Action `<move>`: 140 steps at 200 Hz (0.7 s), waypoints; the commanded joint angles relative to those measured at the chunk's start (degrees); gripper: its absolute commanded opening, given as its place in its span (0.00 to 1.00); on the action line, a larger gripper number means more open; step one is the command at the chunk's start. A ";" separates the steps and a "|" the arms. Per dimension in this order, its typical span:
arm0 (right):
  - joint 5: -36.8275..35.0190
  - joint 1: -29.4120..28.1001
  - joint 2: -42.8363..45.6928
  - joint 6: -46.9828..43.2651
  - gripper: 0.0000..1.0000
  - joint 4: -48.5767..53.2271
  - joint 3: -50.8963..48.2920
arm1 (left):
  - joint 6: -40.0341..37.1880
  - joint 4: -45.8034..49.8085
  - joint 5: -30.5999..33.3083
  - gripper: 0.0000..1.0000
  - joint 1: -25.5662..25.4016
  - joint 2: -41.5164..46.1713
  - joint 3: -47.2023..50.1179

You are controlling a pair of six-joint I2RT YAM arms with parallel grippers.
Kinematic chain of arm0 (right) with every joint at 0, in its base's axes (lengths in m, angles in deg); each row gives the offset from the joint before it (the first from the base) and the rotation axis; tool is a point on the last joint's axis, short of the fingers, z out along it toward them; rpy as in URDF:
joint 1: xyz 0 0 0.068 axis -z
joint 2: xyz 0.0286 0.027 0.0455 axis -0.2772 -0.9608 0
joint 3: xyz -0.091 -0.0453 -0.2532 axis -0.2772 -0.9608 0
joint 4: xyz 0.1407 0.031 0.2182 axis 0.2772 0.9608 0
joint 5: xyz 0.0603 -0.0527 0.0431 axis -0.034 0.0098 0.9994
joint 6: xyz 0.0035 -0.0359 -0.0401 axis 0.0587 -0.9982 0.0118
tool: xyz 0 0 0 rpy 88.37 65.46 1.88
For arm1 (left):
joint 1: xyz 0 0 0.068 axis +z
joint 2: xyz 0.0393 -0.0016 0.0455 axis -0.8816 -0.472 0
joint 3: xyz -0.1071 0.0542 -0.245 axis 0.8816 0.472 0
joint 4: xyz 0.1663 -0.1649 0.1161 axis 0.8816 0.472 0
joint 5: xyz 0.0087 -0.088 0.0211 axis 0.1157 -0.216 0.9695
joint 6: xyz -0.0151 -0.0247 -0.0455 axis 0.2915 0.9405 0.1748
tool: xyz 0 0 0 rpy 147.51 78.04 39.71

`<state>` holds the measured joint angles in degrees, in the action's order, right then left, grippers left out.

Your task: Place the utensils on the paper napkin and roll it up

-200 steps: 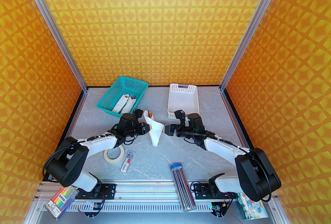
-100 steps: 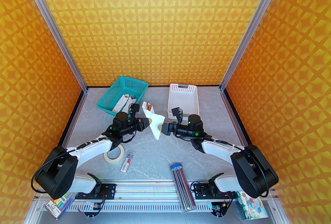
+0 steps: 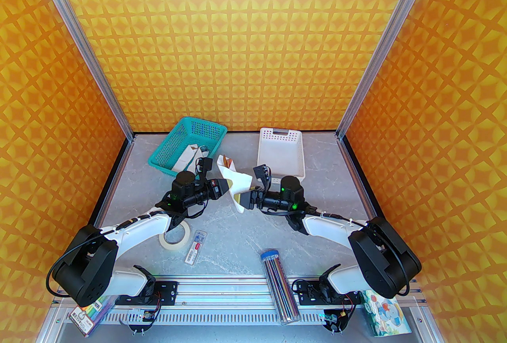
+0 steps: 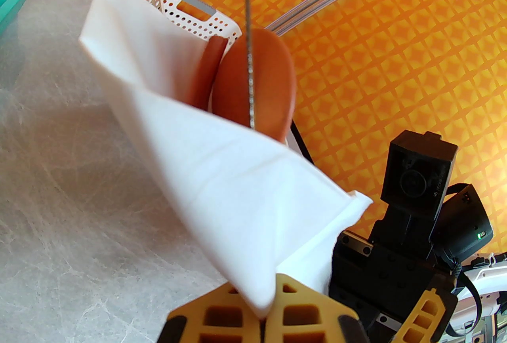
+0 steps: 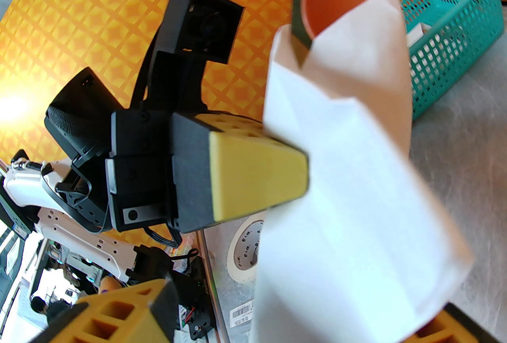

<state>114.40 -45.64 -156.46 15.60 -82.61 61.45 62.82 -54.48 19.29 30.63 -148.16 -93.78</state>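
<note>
I see a tape roll (image 3: 186, 235) on the grey bench (image 3: 245, 230): clear case (image 3: 196, 247) just right of it, pencil tube (image 3: 275, 274) farther right, teal basket (image 3: 174, 137) and white tray (image 3: 281, 155) beyond.

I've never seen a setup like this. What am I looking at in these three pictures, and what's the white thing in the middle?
These are two robot arms bolted to a table's near edge. One picture looks down from above and behind them; the other two come from small cameras on each wrist. The left hand pinches a white paper napkin folded around cutlery: a reddish-brown spoon and a knife poke out the top. The right hand has its fingers apart around the napkin's lower end. On the table sit a teal basket, a white slotted tray, a tape roll and a tube of pencils.
</note>
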 commanded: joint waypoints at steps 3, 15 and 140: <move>-0.85 -1.02 -0.48 -1.68 0.65 1.52 2.45 | 1.42 -1.49 -0.36 0.00 0.26 -1.39 -0.68; -1.28 -1.35 -0.64 -2.25 0.62 2.69 2.86 | 1.71 -1.70 -0.36 0.00 0.18 -1.71 -0.69; -1.06 3.12 0.51 4.06 0.11 -1.87 -0.20 | -0.91 2.73 -2.65 0.51 3.94 5.25 1.80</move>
<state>111.28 -44.76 -157.20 16.39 -78.34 63.11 62.45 -52.77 19.01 31.92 -146.73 -93.71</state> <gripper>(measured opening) 0.129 0.416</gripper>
